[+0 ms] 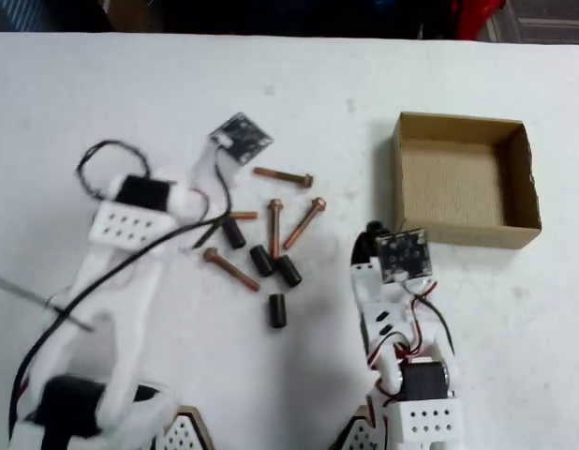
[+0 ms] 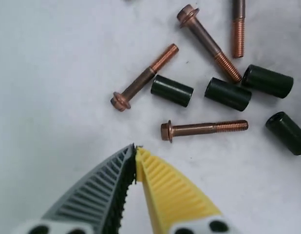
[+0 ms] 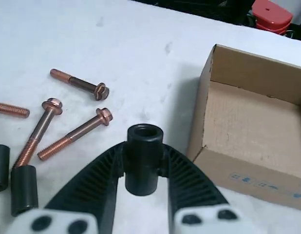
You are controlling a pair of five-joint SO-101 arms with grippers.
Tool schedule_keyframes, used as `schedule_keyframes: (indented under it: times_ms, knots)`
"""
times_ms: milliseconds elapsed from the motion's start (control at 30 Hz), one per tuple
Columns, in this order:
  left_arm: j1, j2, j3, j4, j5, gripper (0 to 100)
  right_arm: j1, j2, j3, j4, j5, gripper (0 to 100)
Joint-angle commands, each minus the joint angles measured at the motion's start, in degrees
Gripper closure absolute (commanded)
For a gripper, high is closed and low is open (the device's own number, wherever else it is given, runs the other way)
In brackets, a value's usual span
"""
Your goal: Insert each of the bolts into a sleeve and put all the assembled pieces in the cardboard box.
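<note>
My right gripper [image 3: 143, 152] clamps a black sleeve [image 3: 142, 175] on end, bore open, just lower left of the cardboard box [image 1: 467, 230], while my left gripper [image 2: 135, 148] — pinched shut, empty — hangs nearer the bolts [image 1: 274, 216] lying flat at frame centre.

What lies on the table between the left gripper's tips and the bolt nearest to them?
Nothing: in the left wrist view the table is bare from the left gripper to that bolt.

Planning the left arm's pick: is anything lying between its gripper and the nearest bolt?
Nothing visible does. Only bare table lies between the shut left gripper and the nearest bolt.
</note>
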Motion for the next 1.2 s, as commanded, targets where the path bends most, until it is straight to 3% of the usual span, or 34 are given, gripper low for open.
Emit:
schedule_keyframes:
  times_ms: [0, 233, 400, 600, 867, 1167]
  knots:
    - [4.3, 6.8, -9.2, 1.7, 3.1, 98, 3.1, -0.7, 0.7, -2.8, -5.0, 98.2]
    - [8.8, 21.5, -24.4, 6.0, 7.0, 98, 4.4, -0.7, 0.7, -2.8, -6.5, 98.2]
    - [12.7, 32.5, -35.1, 10.3, 11.2, 91, 4.4, -0.7, 0.7, -2.8, -6.5, 98.1]
    - [15.9, 43.6, -45.0, 10.9, 11.4, 90, 4.4, -0.7, 0.7, -2.7, -6.4, 98.1]
    - [16.3, 52.1, -52.7, 10.7, 11.5, 80, 4.4, -0.7, 0.7, -2.5, -6.4, 98.1]
    - [16.3, 62.1, -64.6, 10.6, 11.4, 80, 4.3, -0.7, 0.7, -2.6, -6.4, 98.1]
